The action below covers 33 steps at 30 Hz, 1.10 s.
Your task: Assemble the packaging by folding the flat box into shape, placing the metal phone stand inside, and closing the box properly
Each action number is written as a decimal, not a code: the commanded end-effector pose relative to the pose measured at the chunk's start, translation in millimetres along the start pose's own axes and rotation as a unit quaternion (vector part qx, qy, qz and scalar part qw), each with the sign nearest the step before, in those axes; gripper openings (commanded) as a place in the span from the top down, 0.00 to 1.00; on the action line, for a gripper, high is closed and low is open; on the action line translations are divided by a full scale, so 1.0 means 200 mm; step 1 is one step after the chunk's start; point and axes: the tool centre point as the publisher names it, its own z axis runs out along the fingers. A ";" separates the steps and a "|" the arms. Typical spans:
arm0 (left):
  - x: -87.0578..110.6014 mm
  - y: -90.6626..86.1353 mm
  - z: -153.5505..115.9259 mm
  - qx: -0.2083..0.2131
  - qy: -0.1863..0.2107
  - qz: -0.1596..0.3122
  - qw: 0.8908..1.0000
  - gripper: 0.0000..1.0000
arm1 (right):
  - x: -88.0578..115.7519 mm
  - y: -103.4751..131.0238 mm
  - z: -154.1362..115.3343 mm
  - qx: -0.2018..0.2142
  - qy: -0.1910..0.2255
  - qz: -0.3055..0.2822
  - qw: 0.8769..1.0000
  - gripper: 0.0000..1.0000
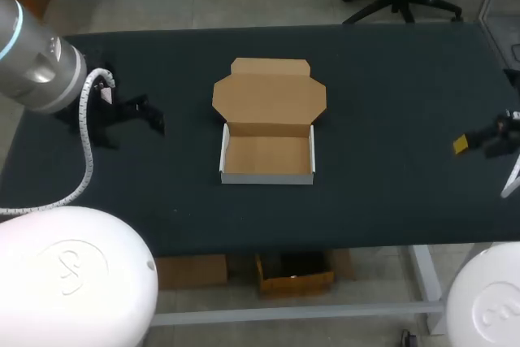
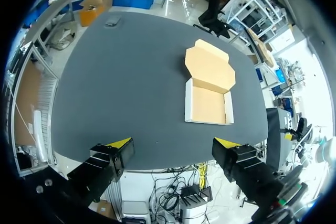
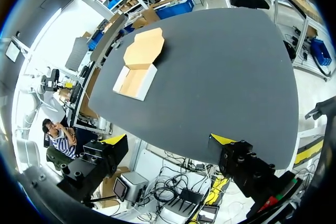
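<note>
Box point(image 1: 267, 152) lies open, well apart from both spread jaws.

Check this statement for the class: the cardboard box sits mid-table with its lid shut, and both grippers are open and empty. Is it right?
Not quite. The lid is not shut: it is folded back open behind the box, as the head view shows. The rest stands: the box sits in the middle of the table, and the left gripper and right gripper are open and empty.

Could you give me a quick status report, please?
Left gripper open, empty. Right gripper open, empty. Box folded mid-table, lid open, nothing inside. Phone stand not made out; nothing blocking the box.
</note>
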 end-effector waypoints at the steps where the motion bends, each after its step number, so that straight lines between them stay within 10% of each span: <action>1: 0.02 -0.01 -0.01 -0.002 -0.009 -0.001 1.000 0.00 | 0.02 0.02 -0.01 0.004 -0.004 0.001 1.000 0.00; 33: 0.00 -0.09 0.08 -0.011 -0.022 -0.023 0.999 0.00 | 0.01 0.03 0.00 0.009 -0.006 0.007 1.000 0.00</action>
